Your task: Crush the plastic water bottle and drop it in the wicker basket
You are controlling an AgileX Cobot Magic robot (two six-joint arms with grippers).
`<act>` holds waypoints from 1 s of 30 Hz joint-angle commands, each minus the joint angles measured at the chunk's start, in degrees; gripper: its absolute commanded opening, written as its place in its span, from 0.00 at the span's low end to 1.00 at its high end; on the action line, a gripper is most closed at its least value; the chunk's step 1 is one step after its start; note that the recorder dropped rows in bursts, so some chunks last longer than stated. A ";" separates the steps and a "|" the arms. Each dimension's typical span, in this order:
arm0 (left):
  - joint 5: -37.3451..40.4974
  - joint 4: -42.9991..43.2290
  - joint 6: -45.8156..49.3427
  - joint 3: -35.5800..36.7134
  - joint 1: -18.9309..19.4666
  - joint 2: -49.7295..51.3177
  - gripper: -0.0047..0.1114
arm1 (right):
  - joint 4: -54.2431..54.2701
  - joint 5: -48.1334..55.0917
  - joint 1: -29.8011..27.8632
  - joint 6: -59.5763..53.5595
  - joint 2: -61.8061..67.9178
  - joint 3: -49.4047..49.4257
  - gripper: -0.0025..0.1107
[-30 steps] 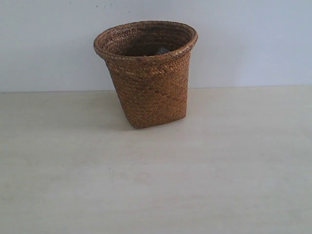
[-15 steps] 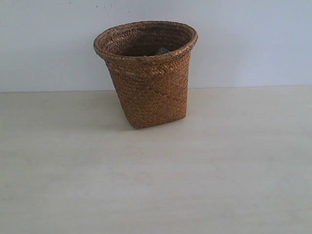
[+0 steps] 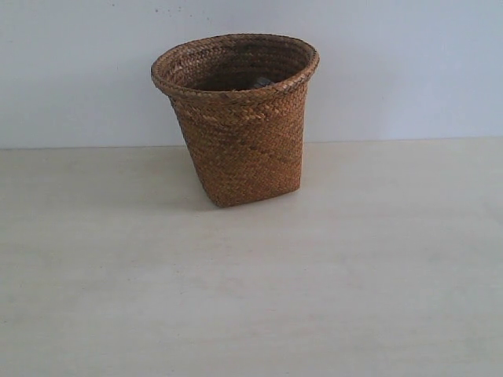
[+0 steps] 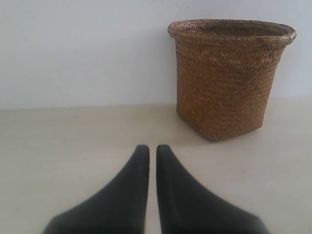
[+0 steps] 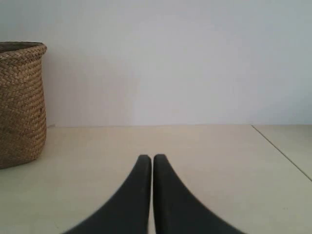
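The wicker basket [image 3: 244, 149] stands upright on the pale table [image 3: 330, 298]. Just inside the basket's near rim a small grey glint peeks up. That's likely the plastic water bottle [image 3: 262, 81], down in the basket, though too little shows to be sure. A bottle like that should be light, thin-walled, springy and slick, and I'd say the stiff neck is the surest hold. The left gripper [image 4: 152, 148] hovers above the table, well short of the basket, jaws closed on nothing. The right gripper [image 5: 152, 158], off to the basket's side, is likewise closed and empty. Only the basket's tall rim would hinder a reach inside.
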 commanded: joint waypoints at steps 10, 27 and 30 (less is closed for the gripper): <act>7.28 0.61 -0.60 2.07 7.77 -9.37 0.08 | -0.12 0.04 -0.06 0.06 -0.36 0.22 0.02; 13.73 0.96 -0.60 2.07 8.77 -9.37 0.08 | -0.12 -0.07 -0.06 0.06 -0.36 0.22 0.02; 13.73 0.96 -0.60 2.07 8.77 -9.37 0.08 | -0.12 -0.07 -0.06 0.06 -0.36 0.22 0.02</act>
